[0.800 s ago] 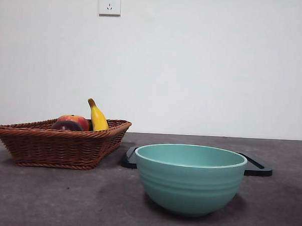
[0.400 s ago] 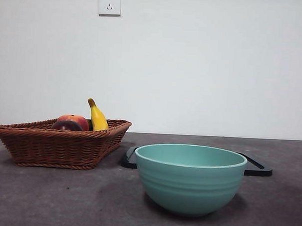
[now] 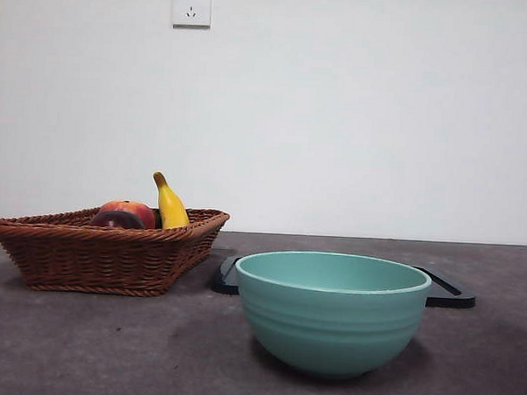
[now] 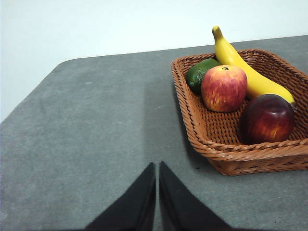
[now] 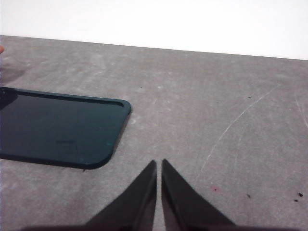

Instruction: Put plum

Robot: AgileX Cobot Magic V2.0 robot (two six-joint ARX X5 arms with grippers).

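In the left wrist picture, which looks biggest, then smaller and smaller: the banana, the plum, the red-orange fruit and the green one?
1. banana, the longest.
2. plum and red-orange fruit: they look about alike, and the plum sits nearer the camera, so no ranking.
3. green fruit, smallest, though partly hidden.

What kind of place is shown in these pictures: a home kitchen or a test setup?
Probably a robot test bench, not a home kitchen: a bare white wall with one socket, a grey mat-covered table, and only a few props, namely a wicker basket of fruit, a green bowl and a black tray.
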